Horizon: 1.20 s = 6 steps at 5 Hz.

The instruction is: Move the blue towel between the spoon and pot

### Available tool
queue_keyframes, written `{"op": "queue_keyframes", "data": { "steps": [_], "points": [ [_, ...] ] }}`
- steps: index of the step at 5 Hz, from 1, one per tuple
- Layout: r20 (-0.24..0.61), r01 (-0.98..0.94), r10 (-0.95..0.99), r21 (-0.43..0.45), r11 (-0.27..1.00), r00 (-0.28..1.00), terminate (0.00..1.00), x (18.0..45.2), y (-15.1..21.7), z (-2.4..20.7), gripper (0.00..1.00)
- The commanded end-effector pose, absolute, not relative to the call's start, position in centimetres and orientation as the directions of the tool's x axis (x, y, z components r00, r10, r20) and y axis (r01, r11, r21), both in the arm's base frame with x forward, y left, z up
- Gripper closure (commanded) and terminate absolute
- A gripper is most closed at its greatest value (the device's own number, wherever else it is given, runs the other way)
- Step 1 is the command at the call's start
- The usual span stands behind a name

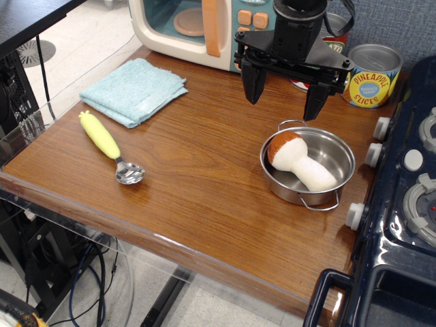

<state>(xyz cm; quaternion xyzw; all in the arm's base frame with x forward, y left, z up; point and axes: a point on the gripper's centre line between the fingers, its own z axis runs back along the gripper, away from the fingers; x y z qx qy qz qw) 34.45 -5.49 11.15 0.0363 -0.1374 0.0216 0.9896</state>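
Observation:
The blue towel (133, 90) lies folded at the back left of the wooden table (204, 177). Just in front of it rests the spoon (110, 146), yellow handle pointing back-left and metal bowl toward the front. The steel pot (308, 169) sits at the right with a toy mushroom (300, 160) lying inside it. My gripper (285, 94) hangs open above the table's back, behind the pot and well right of the towel, with nothing between its black fingers (253, 83).
A toy microwave (197, 27) stands at the back, behind the towel. A pineapple slices can (371, 75) is at the back right, with another can partly hidden behind the gripper. A dark blue toy stove (402, 204) borders the table's right side.

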Motion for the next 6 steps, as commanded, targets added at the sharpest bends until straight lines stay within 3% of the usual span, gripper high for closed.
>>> {"op": "queue_keyframes", "data": {
  "steps": [1, 4, 6],
  "points": [
    [0.274, -0.053, 0.033, 0.066, 0.996, 0.961, 0.0, 34.4, -5.5, 11.1, 0.0],
    [0.213, -0.517, 0.495, 0.057, 0.854, 0.842, 0.0, 34.5, 8.4, 9.7, 0.0],
    [0.253, -0.695, 0.668, 0.025, 0.719, 0.7, 0.0, 35.7, 16.1, 8.5, 0.0]
  ]
}}
